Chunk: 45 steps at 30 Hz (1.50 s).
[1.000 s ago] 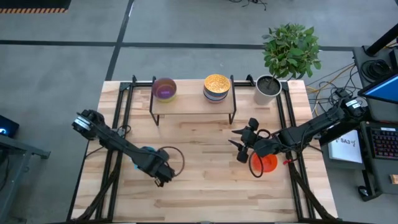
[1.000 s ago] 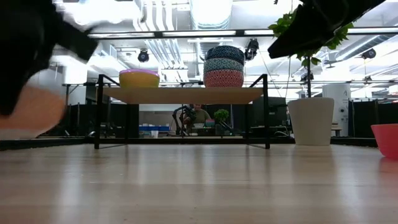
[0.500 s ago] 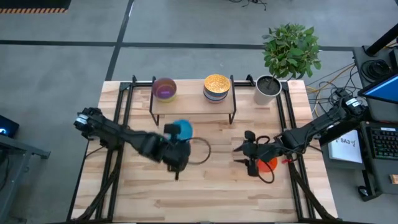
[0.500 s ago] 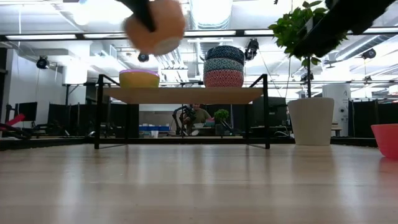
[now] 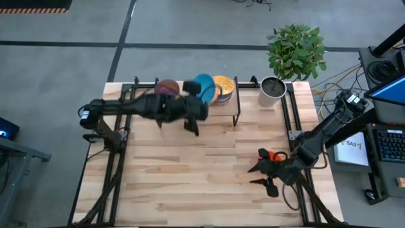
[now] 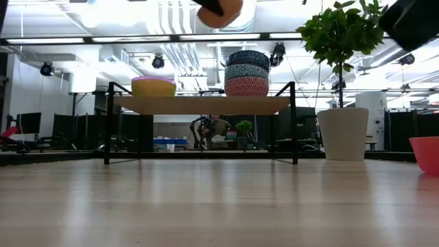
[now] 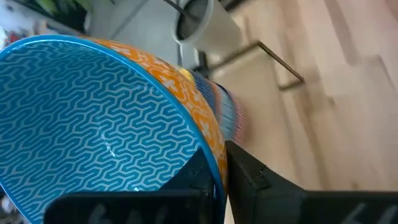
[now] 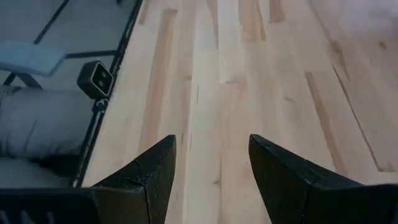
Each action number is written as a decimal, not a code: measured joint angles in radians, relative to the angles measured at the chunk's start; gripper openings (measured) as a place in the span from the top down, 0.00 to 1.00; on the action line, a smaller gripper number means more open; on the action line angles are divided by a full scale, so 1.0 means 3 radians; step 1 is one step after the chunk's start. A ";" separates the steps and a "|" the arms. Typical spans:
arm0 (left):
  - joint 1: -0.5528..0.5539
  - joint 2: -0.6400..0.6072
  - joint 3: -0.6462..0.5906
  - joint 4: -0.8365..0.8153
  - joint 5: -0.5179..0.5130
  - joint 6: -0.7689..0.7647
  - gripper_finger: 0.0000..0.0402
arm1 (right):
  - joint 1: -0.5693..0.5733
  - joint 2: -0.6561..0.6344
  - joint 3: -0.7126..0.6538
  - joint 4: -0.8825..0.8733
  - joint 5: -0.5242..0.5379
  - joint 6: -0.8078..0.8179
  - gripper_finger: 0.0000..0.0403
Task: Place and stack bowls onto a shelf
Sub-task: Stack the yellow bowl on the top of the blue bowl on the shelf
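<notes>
My left gripper (image 5: 197, 104) is shut on an orange-patterned bowl with a blue zigzag inside (image 5: 203, 88), high above the shelf (image 5: 215, 113). The bowl sits between the purple-lined yellow bowl (image 5: 168, 88) and the gold-speckled bowl (image 5: 223, 85), which tops a stack (image 6: 247, 72) on the shelf board (image 6: 199, 104). In the low view the held bowl (image 6: 219, 9) shows at the top edge. My right gripper (image 5: 258, 177) is open and low over bare table at the near right, beside the orange-red bowl (image 5: 274, 156), which stands on the table (image 6: 426, 154). My left gripper (image 7: 221, 163) pinches the orange bowl's rim (image 7: 210, 149), with one finger (image 7: 193, 180) inside on the blue lining and the other finger (image 7: 255, 177) outside on the orange wall. The bowl is lifted clear and tilted, high above the shelf.
A white pot with a green plant (image 5: 272, 90) stands at the table's far right corner, right of the shelf (image 6: 343, 134). Black frame rails run along both table sides (image 5: 117, 158). Bare wood lies across the table's middle and near side (image 5: 190, 183).
My left gripper has carried the orange bowl from low at the near left, up and toward the far edge, to above the shelf. My right gripper has drawn back from over the orange-red bowl toward the near right and stays open.
</notes>
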 joint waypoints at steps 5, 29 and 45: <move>0.0365 0.0000 0.0146 0.0385 0.0459 0.0227 0.98 | 0.0260 0.0012 0.0000 0.0004 0.0450 0.0188 0.52; 0.1078 0.0684 0.0601 0.0126 0.1574 0.0592 0.98 | 0.0485 0.0590 -0.0014 0.0610 0.0811 0.0666 0.52; 0.1156 0.1415 0.1616 -0.0865 0.1626 0.0571 0.98 | 0.0485 0.0587 -0.0014 0.0604 0.0829 0.0631 0.52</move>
